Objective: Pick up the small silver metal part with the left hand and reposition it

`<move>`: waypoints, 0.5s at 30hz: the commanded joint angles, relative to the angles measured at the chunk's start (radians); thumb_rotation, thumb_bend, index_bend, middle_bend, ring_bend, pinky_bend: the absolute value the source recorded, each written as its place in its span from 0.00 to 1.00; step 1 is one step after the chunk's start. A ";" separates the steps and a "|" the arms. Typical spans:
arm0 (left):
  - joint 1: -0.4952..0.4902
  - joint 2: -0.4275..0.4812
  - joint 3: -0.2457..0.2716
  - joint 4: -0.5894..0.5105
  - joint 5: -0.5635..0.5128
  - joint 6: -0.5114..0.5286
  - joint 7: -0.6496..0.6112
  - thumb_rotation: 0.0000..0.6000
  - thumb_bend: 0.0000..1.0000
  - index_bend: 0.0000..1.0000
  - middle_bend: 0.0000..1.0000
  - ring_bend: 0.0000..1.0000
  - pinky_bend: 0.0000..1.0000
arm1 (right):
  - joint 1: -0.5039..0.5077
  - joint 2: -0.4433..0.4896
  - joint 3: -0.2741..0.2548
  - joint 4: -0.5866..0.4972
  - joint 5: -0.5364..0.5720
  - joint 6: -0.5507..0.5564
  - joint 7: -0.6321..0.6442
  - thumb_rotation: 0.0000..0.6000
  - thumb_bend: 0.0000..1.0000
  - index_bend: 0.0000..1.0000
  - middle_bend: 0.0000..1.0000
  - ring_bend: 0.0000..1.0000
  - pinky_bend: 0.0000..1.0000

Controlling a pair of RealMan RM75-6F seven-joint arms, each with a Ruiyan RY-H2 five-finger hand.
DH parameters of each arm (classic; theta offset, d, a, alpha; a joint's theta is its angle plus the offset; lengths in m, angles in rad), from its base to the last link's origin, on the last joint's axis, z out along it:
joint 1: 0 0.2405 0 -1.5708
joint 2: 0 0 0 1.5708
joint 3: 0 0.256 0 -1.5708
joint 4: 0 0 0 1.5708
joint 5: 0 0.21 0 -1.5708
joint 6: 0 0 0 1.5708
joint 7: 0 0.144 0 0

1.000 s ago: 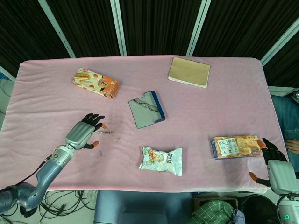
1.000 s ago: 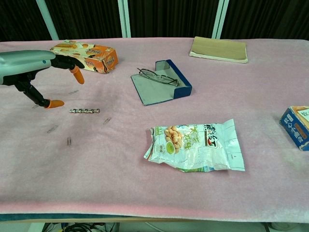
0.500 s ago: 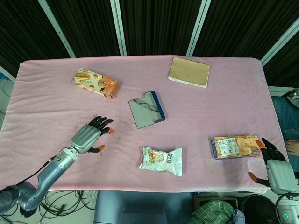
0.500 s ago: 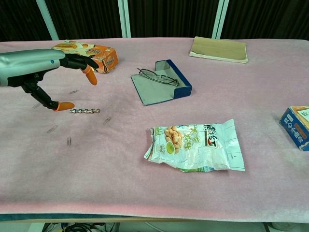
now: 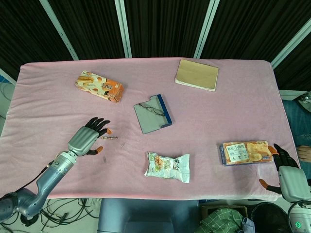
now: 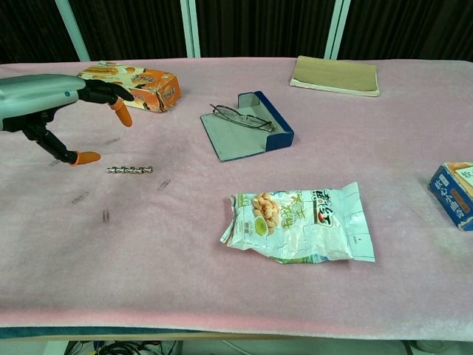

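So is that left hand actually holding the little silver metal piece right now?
No, the small silver metal part lies on the pink cloth, apart from the left hand, whose fingers are spread beside it.

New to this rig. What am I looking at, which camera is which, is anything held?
A two-armed robot with five-finger hands at a table with a pink cloth. The head view looks down from above; the chest view looks across from low in front. The left hand hovers open beside a small silver metal part, not touching it. The right hand sits at the table's near right corner, holding nothing. Also lying there: an orange snack box, glasses on an open case, a snack bag, a tan notebook, a blue snack box.
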 commanded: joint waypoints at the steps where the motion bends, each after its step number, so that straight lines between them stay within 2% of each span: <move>1: 0.016 -0.022 -0.016 0.025 -0.107 -0.025 0.058 1.00 0.31 0.32 0.09 0.00 0.00 | 0.003 -0.001 0.000 0.000 0.004 -0.007 -0.002 1.00 0.09 0.00 0.00 0.05 0.18; 7: 0.014 -0.063 -0.031 0.078 -0.213 -0.064 0.106 1.00 0.31 0.33 0.09 0.00 0.00 | 0.005 0.000 0.001 0.000 0.008 -0.012 0.001 1.00 0.09 0.00 0.00 0.05 0.18; 15: 0.007 -0.196 -0.077 0.190 -0.356 -0.042 0.212 1.00 0.31 0.35 0.11 0.00 0.00 | 0.006 0.007 0.003 -0.007 0.026 -0.024 0.006 1.00 0.09 0.00 0.00 0.05 0.18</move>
